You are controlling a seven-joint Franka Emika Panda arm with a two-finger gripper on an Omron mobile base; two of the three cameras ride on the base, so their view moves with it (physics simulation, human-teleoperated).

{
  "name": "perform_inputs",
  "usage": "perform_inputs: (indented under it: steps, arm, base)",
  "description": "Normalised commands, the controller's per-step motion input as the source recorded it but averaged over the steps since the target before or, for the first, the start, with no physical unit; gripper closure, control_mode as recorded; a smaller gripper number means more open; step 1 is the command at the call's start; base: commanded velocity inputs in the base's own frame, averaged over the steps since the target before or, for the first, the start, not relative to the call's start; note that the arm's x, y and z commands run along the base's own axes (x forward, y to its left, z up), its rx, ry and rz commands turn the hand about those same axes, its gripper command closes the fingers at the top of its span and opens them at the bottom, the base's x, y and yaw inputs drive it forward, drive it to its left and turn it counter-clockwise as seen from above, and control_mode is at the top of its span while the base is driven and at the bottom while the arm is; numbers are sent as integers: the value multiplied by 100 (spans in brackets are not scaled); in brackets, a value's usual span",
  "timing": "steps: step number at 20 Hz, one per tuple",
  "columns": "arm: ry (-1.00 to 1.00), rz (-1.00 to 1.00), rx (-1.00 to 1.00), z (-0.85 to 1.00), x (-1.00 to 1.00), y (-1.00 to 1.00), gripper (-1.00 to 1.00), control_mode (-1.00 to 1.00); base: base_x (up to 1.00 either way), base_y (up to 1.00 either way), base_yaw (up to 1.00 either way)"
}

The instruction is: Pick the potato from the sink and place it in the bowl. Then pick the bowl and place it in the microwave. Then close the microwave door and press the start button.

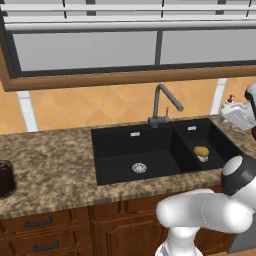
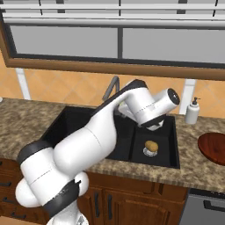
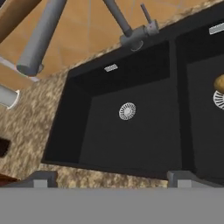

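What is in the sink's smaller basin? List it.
The potato lies in the sink's smaller basin, sitting on the round steel drain. It covers only part of that drain, so the part beneath cannot be seen.

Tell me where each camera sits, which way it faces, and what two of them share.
Left base view: behind the arm's left, facing forward and down at the sink; white arm at lower right.
Right base view: behind its right, same sink; the arm rises from lower left.
Hand view: on the hand, looking down into the large basin, faucet above; open fingers at bottom.
Both base views share the potato on the small basin's drain.
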Motion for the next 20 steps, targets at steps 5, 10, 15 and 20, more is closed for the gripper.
perform_inputs:
  steps: [5,10,15,20]
  arm:
    - [1,9,-4,-47,31,-10,-100,-100]
    - [0,25,-1,-27,20,-8,-100,-100]
    - [0,25,-1,-24,13,-2,-100,-100]
    - [0,21,-5,-25,12,-2,-100,-100]
  base:
    - [0,0,0]
    - [0,0,0]
    - [0,0,0]
    - [0,0,0]
